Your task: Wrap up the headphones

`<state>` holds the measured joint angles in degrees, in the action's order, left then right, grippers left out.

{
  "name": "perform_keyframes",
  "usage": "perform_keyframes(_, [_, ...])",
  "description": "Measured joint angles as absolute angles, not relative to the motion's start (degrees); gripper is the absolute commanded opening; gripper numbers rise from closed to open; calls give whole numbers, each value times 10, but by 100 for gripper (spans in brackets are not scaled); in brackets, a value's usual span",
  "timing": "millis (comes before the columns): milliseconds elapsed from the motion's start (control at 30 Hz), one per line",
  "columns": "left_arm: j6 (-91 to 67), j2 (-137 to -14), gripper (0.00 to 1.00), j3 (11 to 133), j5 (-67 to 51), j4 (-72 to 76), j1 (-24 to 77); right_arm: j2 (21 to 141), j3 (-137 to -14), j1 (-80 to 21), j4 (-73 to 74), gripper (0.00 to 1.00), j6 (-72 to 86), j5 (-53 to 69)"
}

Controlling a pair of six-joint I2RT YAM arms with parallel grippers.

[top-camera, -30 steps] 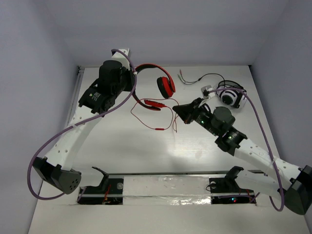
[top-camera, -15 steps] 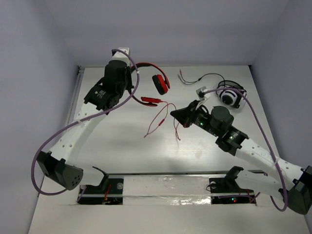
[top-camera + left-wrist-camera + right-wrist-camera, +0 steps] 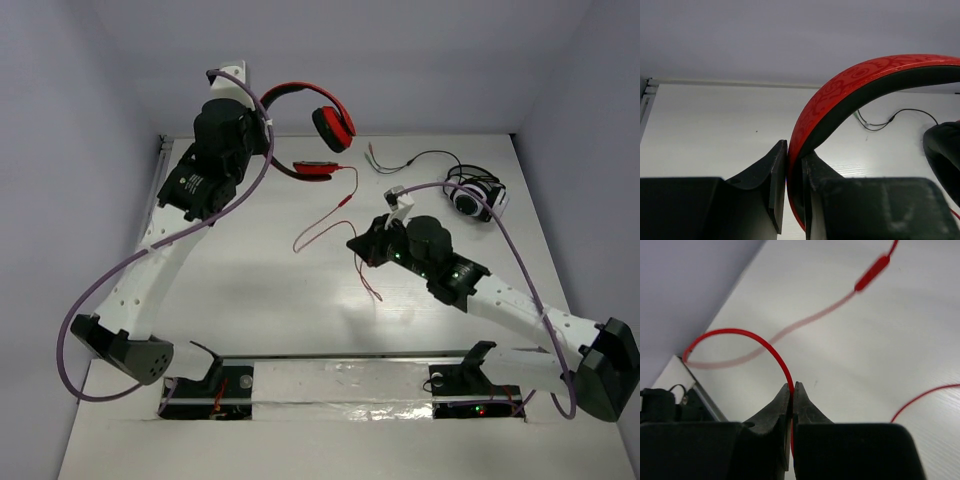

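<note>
The red headphones hang in the air at the back left, headband arching above one ear cup, the other cup lower down. My left gripper is shut on the red-and-black headband, which curves up and to the right from the jaws. The thin red cable trails from the lower cup across the table. My right gripper is shut on this cable, which loops away to the left. The gripper is near the table's middle. An inline remote shows further along the cable.
White-and-black headphones with a black cable lie at the back right. A shiny metal strip runs along the near edge between the arm bases. Walls close in the back and both sides.
The left gripper has lifted the headphones off the table, up and toward the back wall. The right gripper has moved down with the cable, which now stretches out between them.
</note>
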<state>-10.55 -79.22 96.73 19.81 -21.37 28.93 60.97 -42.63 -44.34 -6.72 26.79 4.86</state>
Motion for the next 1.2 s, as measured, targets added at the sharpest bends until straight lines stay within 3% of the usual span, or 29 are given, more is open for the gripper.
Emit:
perform_keyframes(367, [-116,-772,0,946,178,-221,286,687,-462,-443,-4,0,270,-46])
perform_keyframes(1200, [-116,-771,0,933,185,-208,267,609,-403,-443,56,0,285,-123])
